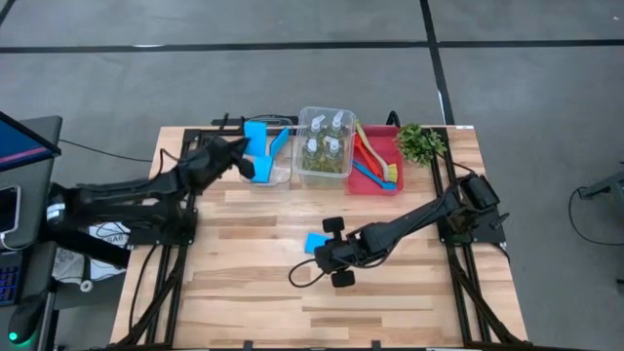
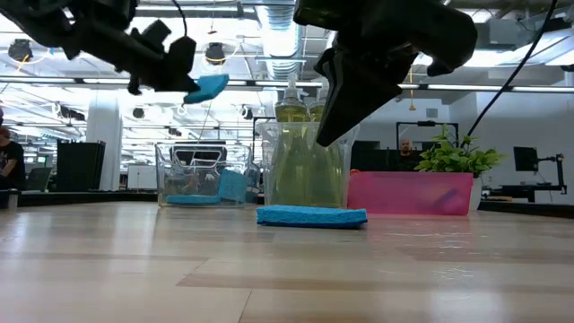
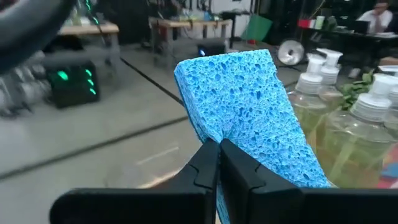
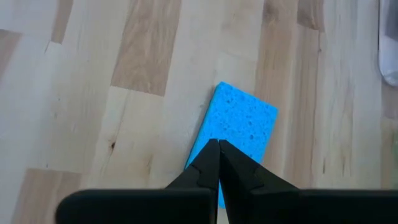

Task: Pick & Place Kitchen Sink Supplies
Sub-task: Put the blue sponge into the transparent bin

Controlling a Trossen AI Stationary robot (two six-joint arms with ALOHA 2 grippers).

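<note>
The left hand (image 1: 244,162) hangs above the clear bin (image 1: 271,175) at the bench's (image 1: 244,292) far edge, its fingers clamped together on a corner of a bright-blue sponge (image 3: 249,118) held in the air. More blue sponges (image 1: 257,136) stand inside that bin. Beside it, a second clear bin (image 1: 325,168) holds four clear bottles (image 1: 325,144) of yellow-green liquid, and next along the far edge a red bin (image 1: 375,185) carries red, blue and yellow-green brushes (image 1: 375,161). A small leafy plant (image 1: 420,142) stands near the far right corner. Toward the middle of the bench, the right hand (image 1: 314,261) hovers with fingers pressed together, empty, just over another blue sponge (image 4: 239,134) that lies flat on the wood. Beyond the bench, a person (image 2: 408,151) sits in the room behind.
</note>
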